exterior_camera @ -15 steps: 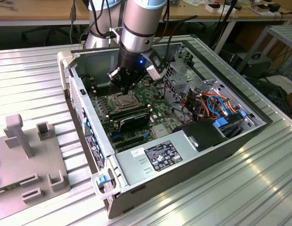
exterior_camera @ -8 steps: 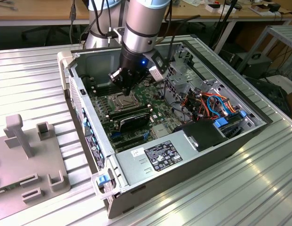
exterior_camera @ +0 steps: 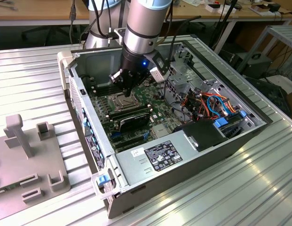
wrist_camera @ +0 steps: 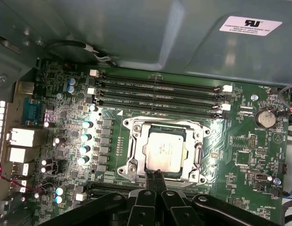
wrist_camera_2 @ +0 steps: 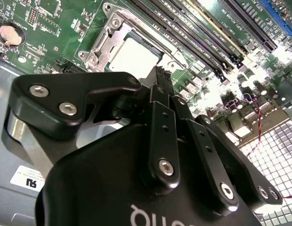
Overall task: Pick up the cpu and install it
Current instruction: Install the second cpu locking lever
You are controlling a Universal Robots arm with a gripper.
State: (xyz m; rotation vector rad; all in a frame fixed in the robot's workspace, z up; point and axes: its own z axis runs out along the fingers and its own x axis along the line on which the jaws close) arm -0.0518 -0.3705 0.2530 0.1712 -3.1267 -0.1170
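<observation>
Both wrist views show the cpu (wrist_camera: 165, 150) seated in its socket frame (wrist_camera: 131, 155) mid-motherboard (wrist_camera: 258, 155); the gripper (wrist_camera: 155, 175), fingers together, hovers at its edge. Pressing down could skew it.

Silver-grey arm (exterior_camera: 145, 21), black hand (wrist_camera: 155, 175), steel screws

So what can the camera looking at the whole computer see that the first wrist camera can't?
The exterior view alone takes in the whole open computer case, the robot arm reaching into it, the bundle of coloured cables, and the grey fixture on the table at the exterior view's left.

The first wrist view alone gives a clear look at the cpu lying in its socket frame, plus a round coin battery.

Both share the green motherboard and the gripper, its fingers together at the cpu's edge.
</observation>
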